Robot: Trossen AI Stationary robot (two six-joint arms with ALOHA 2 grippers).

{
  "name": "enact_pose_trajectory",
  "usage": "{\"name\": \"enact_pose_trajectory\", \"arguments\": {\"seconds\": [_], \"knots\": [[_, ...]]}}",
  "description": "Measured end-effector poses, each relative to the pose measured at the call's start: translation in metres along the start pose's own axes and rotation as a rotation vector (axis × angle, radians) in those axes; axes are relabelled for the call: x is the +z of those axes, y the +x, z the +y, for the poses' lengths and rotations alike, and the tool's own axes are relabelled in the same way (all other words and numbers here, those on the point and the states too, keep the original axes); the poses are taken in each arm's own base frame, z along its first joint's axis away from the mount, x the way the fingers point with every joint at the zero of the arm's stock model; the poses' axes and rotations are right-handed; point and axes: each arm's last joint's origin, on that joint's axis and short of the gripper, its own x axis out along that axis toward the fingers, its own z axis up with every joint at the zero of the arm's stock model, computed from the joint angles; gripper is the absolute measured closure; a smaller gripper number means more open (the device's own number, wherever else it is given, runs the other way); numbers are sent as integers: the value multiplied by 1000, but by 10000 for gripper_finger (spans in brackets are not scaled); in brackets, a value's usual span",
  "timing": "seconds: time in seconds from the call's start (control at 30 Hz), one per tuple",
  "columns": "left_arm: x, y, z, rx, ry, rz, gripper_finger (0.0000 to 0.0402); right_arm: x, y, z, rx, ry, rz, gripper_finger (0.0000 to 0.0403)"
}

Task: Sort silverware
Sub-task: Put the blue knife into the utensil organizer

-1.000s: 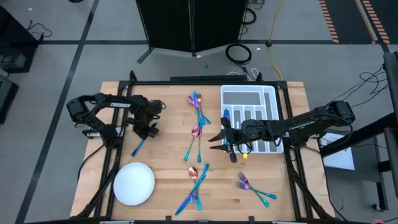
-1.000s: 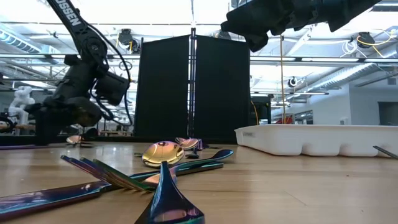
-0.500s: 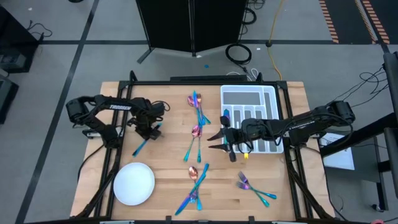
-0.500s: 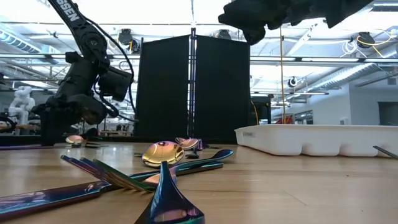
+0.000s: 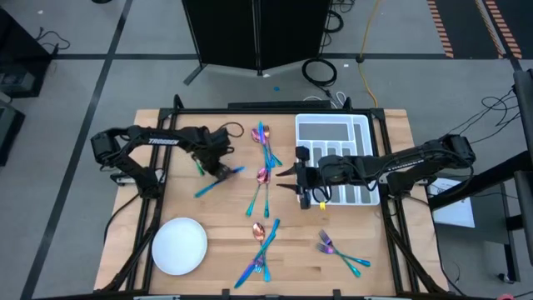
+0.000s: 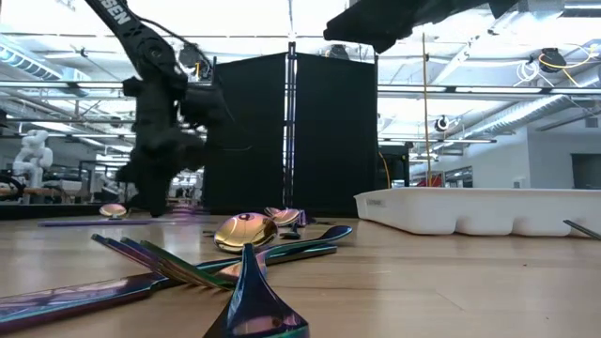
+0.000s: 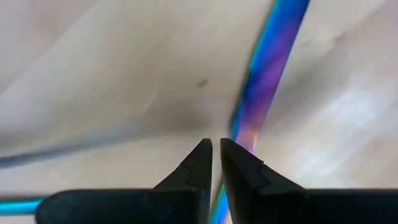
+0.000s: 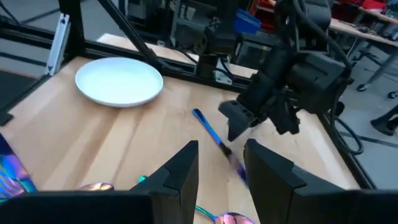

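My left gripper (image 5: pixel 221 171) stands left of the table's middle, pointing steeply down and shut on a slim blue-purple piece of silverware (image 5: pixel 235 174). That piece lies slantwise under it and also shows in the right wrist view (image 8: pixel 208 127). My right gripper (image 5: pixel 283 177) hovers open and high beside the white tray (image 5: pixel 333 120), with nothing between its fingers (image 8: pixel 180 165). Other silverware lies loose on the wood: a bunch at the far middle (image 5: pixel 265 143), a spoon and a fork (image 5: pixel 266 214), a bunch at the near middle (image 5: pixel 262 246) and forks (image 5: pixel 337 247). My left gripper comes from above and has the blue-purple piece at about the middle of its length (image 7: pixel 244 134). The piece crosses slantwise behind the nearly closed fingertips (image 7: pixel 239 165). I cannot tell whether it is lifted clear or rests on the wood.
A round white plate (image 5: pixel 179 246) sits at the near left. The divided tray (image 6: pixel 470 211) at the far right looks empty in the slots (image 5: pixel 304 155) I can see. Bare wood lies between the plate and the middle silverware.
My left gripper has gone toward the table's right edge and rolled, taking the blue-purple piece along. The piece now lies farther right and has swung about, so it points more across the table. My right gripper has risen a little and tipped more level.
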Motion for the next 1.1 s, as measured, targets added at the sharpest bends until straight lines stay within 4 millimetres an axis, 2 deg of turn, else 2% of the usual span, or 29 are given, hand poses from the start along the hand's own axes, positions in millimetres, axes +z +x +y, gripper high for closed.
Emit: {"name": "enact_pose_trajectory", "arguments": {"seconds": [0.23, 0.4, 0.67, 0.77, 0.9, 1.1], "knots": [[18, -26, -30, -70, 130, -69, 366, -11, 2, -22, -50, 16, 79, 289], [22, -47, -52, -23, 315, -110, 366, -29, 11, -52, 0, 124, 136, 289], [8, -31, -61, 223, 612, -116, 363, -71, 50, -62, 10, 151, 238, 289], [4, -23, -64, 224, 661, -128, 349, -80, 57, -63, 9, 143, 250, 289], [1, -18, -66, 214, 656, -144, 318, -80, 58, -63, 12, 134, 249, 289], [1, -17, -68, 193, 477, -170, 297, -66, 46, -66, 7, 62, 213, 289]]}}
